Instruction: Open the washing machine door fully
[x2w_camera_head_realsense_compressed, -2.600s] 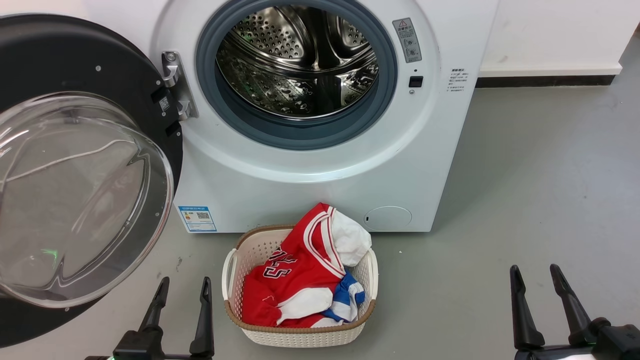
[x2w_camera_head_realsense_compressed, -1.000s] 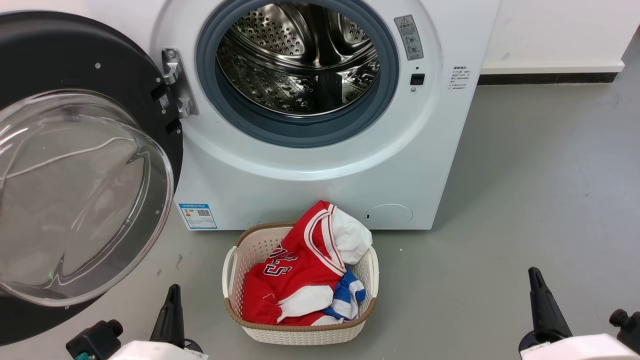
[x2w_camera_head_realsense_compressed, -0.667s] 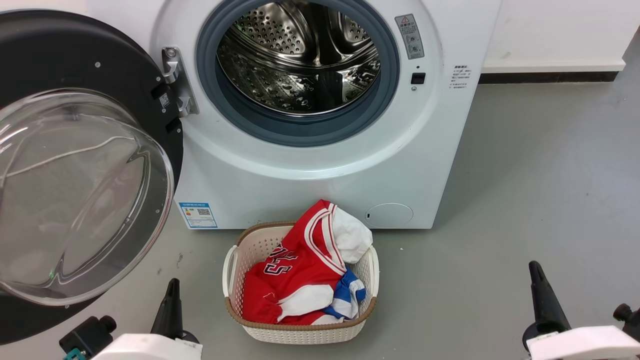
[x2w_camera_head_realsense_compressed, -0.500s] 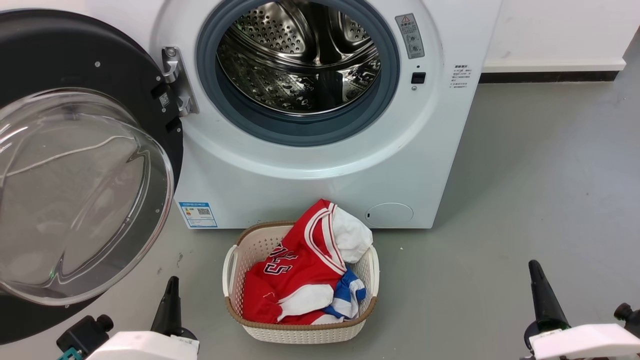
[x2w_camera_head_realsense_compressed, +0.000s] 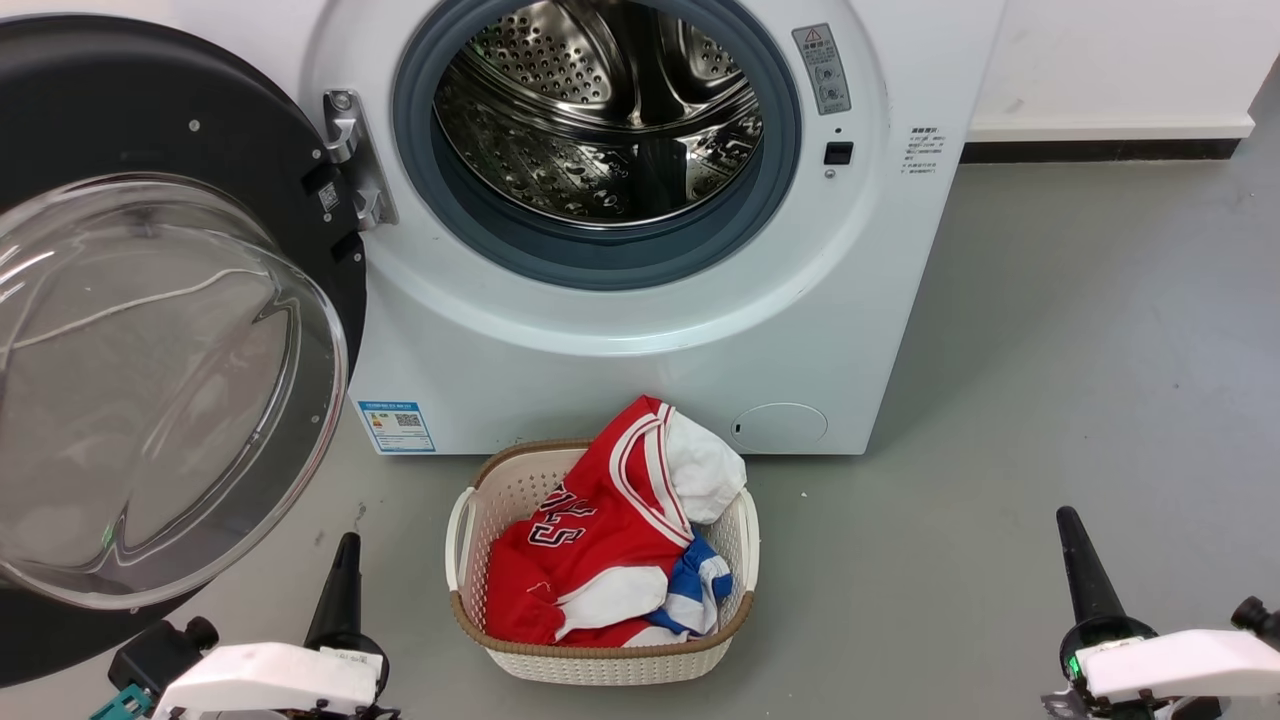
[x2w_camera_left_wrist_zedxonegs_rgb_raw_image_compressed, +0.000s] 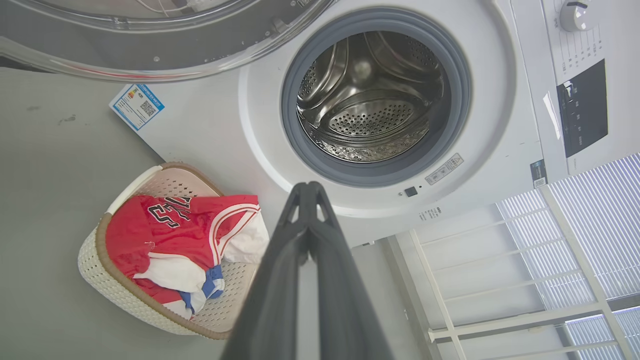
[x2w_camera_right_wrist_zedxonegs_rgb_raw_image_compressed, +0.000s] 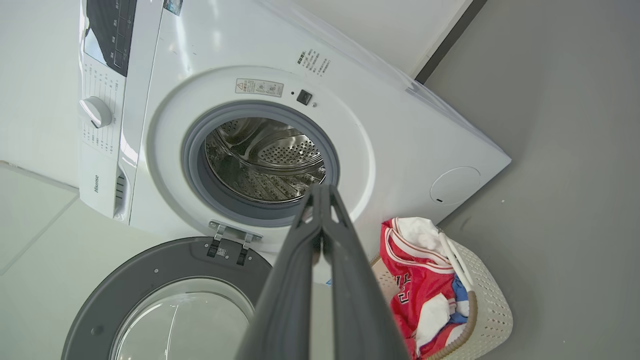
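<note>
The left gripper (x2w_camera_left_wrist_zedxonegs_rgb_raw_image_compressed: 308, 186) has its two dark fingers pressed together on nothing, and the right gripper (x2w_camera_right_wrist_zedxonegs_rgb_raw_image_compressed: 320, 188) is the same, tips meeting and empty. Both hang low in front of the washing machine (x2w_camera_head_realsense_compressed: 620, 340), well apart from it, the left towards its hinge side and the right out past its latch side. This reads as a parked pose rather than a reach, since neither touches anything.

The washing machine door (x2w_camera_head_realsense_compressed: 160, 380) stands swung wide off the machine's left side on its metal hinge (x2w_camera_head_realsense_compressed: 350, 160), glass bowl facing outward, so the steel drum (x2w_camera_head_realsense_compressed: 600, 110) mouth is wholly uncovered. From that, the opening looks done or nearly so, though I cannot tell whether the hinge has any travel left.

A white laundry basket (x2w_camera_head_realsense_compressed: 600, 665) holding a red jersey (x2w_camera_head_realsense_compressed: 580, 560) sits just in front of the machine, below the drum mouth. It is probably placed there for loading, and the door clears it.
</note>
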